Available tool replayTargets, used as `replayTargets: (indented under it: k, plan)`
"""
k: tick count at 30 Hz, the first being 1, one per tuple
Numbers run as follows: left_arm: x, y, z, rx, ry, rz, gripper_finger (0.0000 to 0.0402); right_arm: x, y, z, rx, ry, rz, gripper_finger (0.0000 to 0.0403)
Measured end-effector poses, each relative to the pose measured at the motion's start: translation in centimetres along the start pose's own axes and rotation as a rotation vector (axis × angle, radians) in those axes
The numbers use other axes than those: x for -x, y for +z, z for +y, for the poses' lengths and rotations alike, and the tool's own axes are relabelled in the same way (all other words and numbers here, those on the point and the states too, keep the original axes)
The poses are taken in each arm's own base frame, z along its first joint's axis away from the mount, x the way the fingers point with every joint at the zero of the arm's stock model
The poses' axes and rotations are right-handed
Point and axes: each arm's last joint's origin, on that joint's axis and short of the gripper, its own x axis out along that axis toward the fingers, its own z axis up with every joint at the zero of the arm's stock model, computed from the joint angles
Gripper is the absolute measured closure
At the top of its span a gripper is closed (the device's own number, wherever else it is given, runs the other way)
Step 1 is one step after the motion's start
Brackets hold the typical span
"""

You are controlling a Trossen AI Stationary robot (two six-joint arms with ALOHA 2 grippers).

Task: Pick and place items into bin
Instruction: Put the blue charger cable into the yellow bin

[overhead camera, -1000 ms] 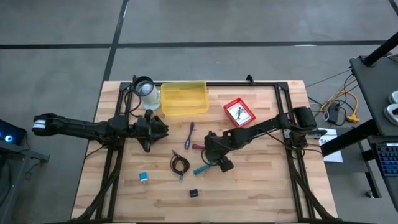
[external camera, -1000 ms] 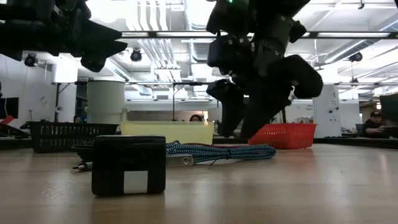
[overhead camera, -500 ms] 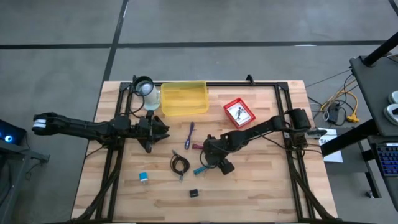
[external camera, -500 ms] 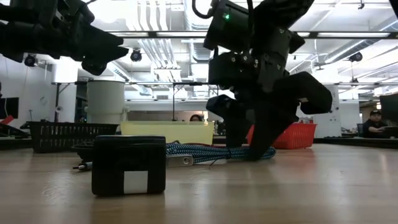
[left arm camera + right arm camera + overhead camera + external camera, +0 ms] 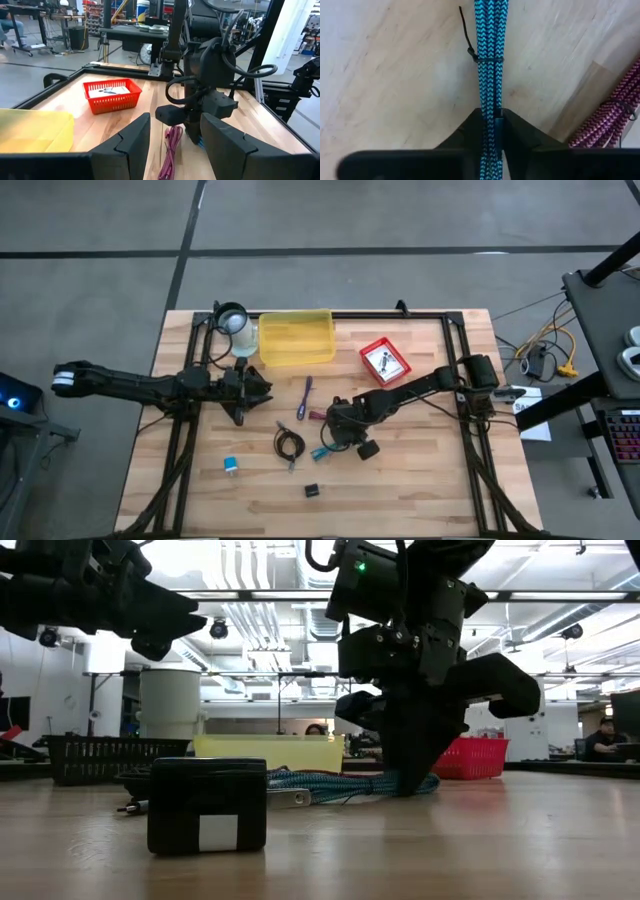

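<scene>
1. Near the bench centre, the right pincer is pressed down and clamped narrow on the teal braided cable.
2. That bundled cable lies flat, its long axis running straight away from the right pincer; in the high view it points toward 8 o'clock.
3. Just beside it, toward 12 o'clock, the maroon braided cable lies flat, long axis roughly 9 to 3.
4. At 11 o'clock of the right pincer, the purple pen lies nearly 12 to 6.
5. The black coiled cable sits at 9 o'clock of the teal one.
6. The yellow bin stands at the bench's 12 o'clock edge.
7. The left pincer hovers at 9 o'clock of the pen, fingers parted, empty.
</scene>
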Motion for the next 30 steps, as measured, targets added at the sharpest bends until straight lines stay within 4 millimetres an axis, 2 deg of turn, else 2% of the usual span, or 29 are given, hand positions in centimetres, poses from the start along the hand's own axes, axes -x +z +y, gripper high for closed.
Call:
replayTargets:
  k: [2,8,14,19,24,30]
  plan:
    - [0.0,0.0,0.0,0.0,0.0,-0.001,0.0242,0.1,0.2,0.0,0.001,-0.001,-0.005,0.0381]
    - [0.0,0.0,0.0,0.0,0.0,0.002,0.0242,1.7,1.9,-0.5,0.045,-0.011,-0.032,0.038]
    - [0.0,0.0,0.0,0.002,0.0,0.001,0.0242,4.3,3.9,-2.7,0.094,-0.069,-0.113,0.0381]
    - [0.0,0.0,0.0,0.002,0.0,0.001,0.0242,7.0,4.2,-6.2,0.068,-0.126,-0.153,0.0381]
    - [0.0,0.0,0.0,0.003,0.0,0.0,0.0242,9.6,3.1,-10.7,-0.014,-0.204,-0.197,0.0381]
    - [0.1,0.1,0.0,0.01,-0.001,-0.008,0.0242,13.6,1.1,-16.4,-0.255,-0.31,-0.298,0.0381]
